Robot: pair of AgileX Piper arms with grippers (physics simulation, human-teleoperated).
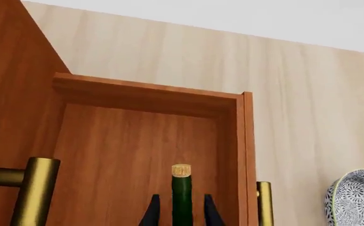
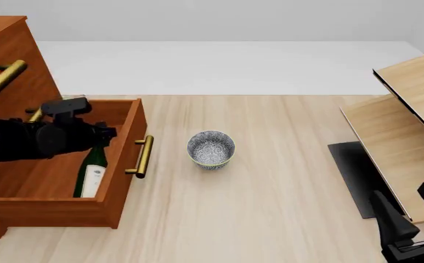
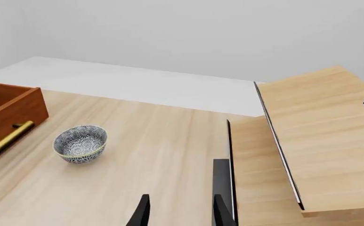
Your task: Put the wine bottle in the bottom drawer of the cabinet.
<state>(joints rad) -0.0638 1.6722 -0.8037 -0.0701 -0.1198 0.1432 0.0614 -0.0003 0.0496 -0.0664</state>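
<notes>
The wine bottle [image 2: 89, 172], dark green with a white label near its base, rests slanted inside the pulled-out bottom drawer [image 2: 128, 143] of the reddish-brown cabinet [image 2: 7, 49]. My left gripper [image 2: 103, 133] hovers over the drawer at the bottle's upper end. In the left wrist view the bottle's neck [image 1: 182, 197] and tan cork run between the fingertips [image 1: 151, 213] with a gap on each side, so this gripper [image 1: 182, 215] is open. My right gripper [image 2: 411, 211] stands open and empty at the near right; its tips also show in the right wrist view [image 3: 180, 214].
A speckled grey bowl [image 2: 211, 148] sits on the table right of the drawer's brass handle [image 2: 144, 156]. A pale wood slanted structure [image 2: 409, 109] and a dark mat [image 2: 354, 175] fill the right side. An upper drawer handle [image 2: 1, 81] juts out above the left arm.
</notes>
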